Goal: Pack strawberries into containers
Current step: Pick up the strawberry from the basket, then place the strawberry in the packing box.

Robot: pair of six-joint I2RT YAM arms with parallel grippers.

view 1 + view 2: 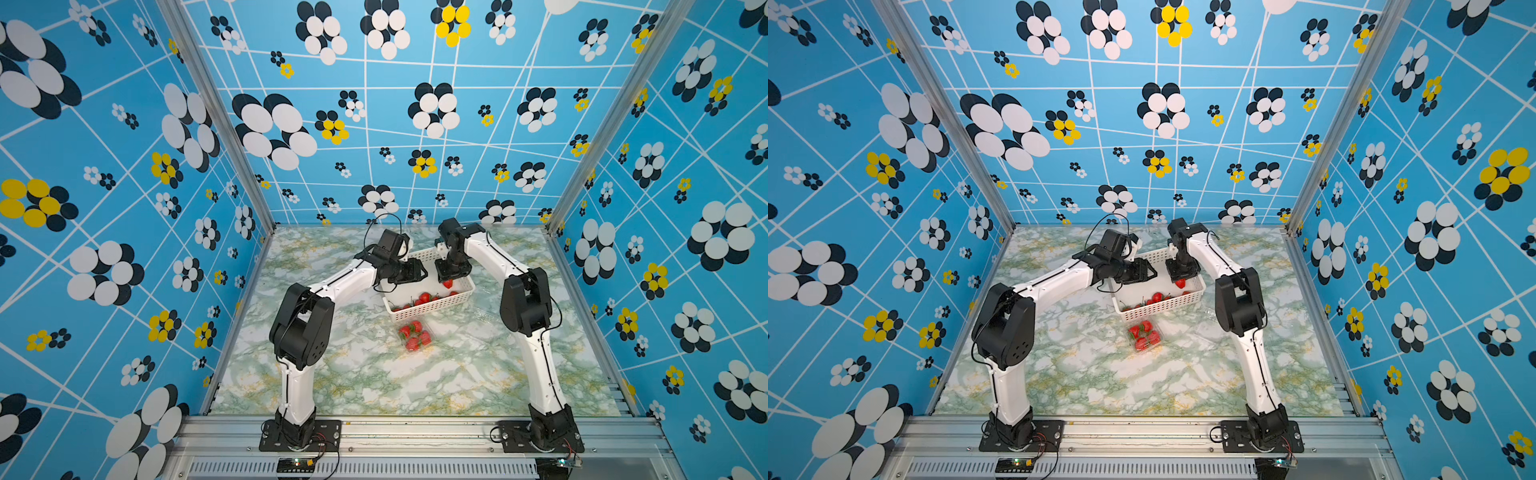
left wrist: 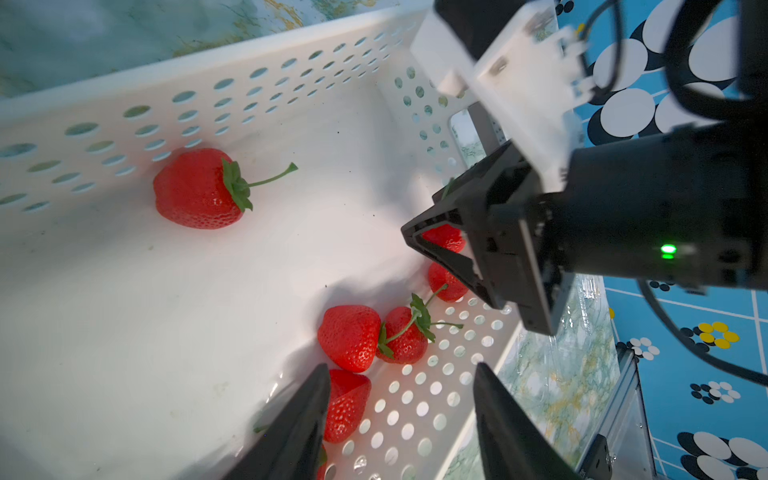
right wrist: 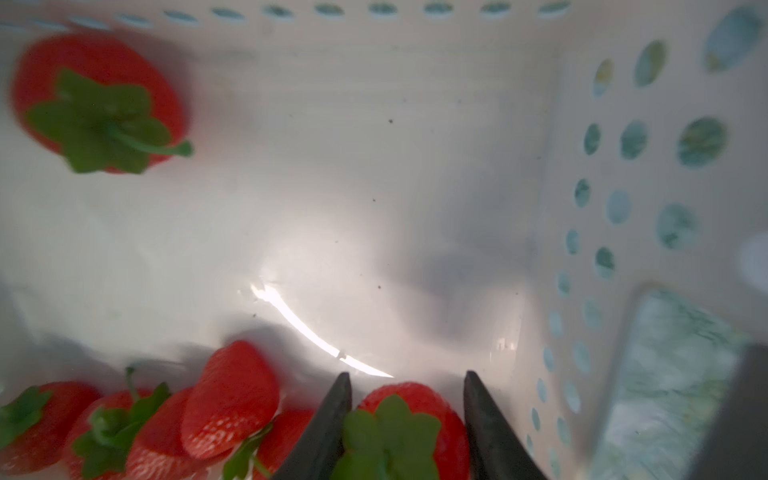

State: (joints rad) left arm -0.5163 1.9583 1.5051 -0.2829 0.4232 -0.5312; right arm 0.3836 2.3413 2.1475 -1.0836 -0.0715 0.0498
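Observation:
In the white perforated basket [image 1: 432, 311] my right gripper [image 1: 451, 277] points down, shut on a red strawberry [image 1: 448, 284]. The right wrist view shows that strawberry [image 3: 409, 419], green cap toward the camera, pressed between the two fingers [image 3: 340, 399] of the right gripper [image 3: 407, 378]. My left gripper [image 2: 401, 374] hangs open over the basket, nothing between its jaws, one finger beside a strawberry [image 2: 347, 403]. Several loose strawberries [image 2: 195, 189] lie on the basket floor. In front of the basket, a clear container [image 1: 415, 337] holds several strawberries in both top views [image 1: 1145, 334].
The basket [image 1: 1163, 308] stands on the marbled table, between both arms. A faint sheet of clear plastic [image 2: 590, 291] lies on the table just outside the basket wall. Patterned blue walls enclose the table on three sides.

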